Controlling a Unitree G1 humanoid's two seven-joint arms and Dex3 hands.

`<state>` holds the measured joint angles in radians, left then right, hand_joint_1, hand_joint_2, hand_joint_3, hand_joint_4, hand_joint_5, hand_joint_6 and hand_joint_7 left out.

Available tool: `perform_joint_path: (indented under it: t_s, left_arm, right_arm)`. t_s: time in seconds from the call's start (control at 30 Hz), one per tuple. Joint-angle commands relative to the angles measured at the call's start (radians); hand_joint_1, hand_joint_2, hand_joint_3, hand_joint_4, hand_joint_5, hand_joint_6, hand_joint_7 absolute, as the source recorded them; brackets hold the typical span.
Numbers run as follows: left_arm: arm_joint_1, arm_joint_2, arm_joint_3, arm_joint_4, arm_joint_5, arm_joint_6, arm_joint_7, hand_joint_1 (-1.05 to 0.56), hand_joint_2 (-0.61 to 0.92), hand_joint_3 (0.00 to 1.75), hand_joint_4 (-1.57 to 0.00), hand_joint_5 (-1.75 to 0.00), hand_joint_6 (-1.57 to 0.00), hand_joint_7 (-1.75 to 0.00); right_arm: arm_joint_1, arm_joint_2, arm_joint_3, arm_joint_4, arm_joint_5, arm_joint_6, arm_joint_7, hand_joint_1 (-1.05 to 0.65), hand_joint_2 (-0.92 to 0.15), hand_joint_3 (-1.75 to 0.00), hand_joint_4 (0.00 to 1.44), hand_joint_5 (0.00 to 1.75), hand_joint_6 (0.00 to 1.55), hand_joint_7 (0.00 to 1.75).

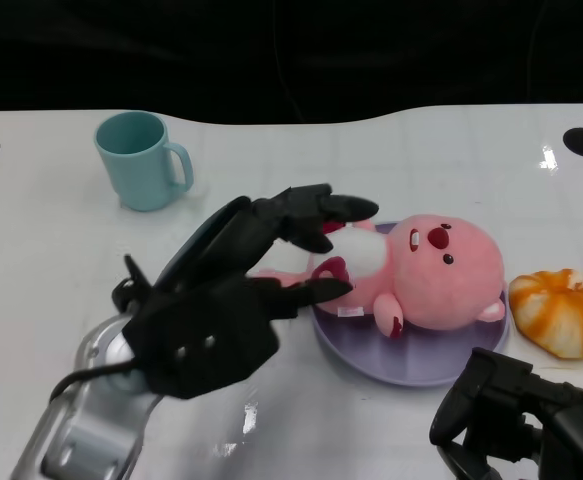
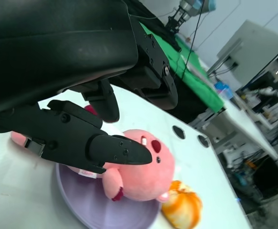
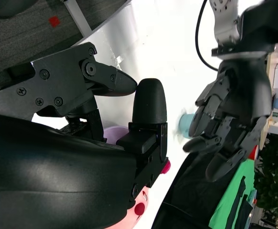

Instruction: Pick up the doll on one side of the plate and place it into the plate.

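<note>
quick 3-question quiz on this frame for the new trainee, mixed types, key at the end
1. True or false: the pink plush doll already lies on the purple plate.
2. Multiple choice: what lies on the table just beside the plate, on the robot's right? A) a teal mug B) an orange-and-white striped plush pumpkin C) a spoon
3. Short answer: which robot hand has its fingers over the doll, and is the doll clearly gripped?

Key
1. True.
2. B, the pumpkin; the teal mug stands far back on the left.
3. The left robot hand; its fingers look spread around the doll's lower body, so no clear grip. The right robot hand waits low, holding nothing.
</note>
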<state>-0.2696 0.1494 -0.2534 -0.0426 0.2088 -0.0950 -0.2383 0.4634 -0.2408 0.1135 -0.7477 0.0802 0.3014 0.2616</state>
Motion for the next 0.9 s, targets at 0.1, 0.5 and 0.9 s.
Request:
perform_joint_path:
  t_s: [0.1,0.5,0.9]
  left_arm:
    - [0.121,-0.021,0.072,-0.06,-0.118,-0.083,0.016,-0.17,0.78,0.47,-0.61,-1.2,-0.73,-0.63]
    - [0.374,-0.07,0.148,-0.287,-0.302,0.06,0.031,-0.08,0.51,1.26,-0.76,-1.59,-0.76,-1.32]
    - [0.541,-0.049,0.174,-0.547,-0.493,0.419,0.025,-0.12,0.44,1.41,-0.87,-1.75,-0.77,-1.62]
  right_arm:
    - [-0.003,-0.007,-0.017,0.002,0.018,-0.007,0.008,-0.21,-0.74,-0.76,0.63,1.75,0.5,1.56]
    - [-0.001,-0.01,-0.021,-0.008,0.024,0.004,0.011,-0.21,-0.74,-0.77,0.63,1.75,0.49,1.56]
    - [0.003,-0.007,-0.009,0.01,0.021,-0.007,0.008,-0.23,-0.73,-0.78,0.63,1.75,0.49,1.56]
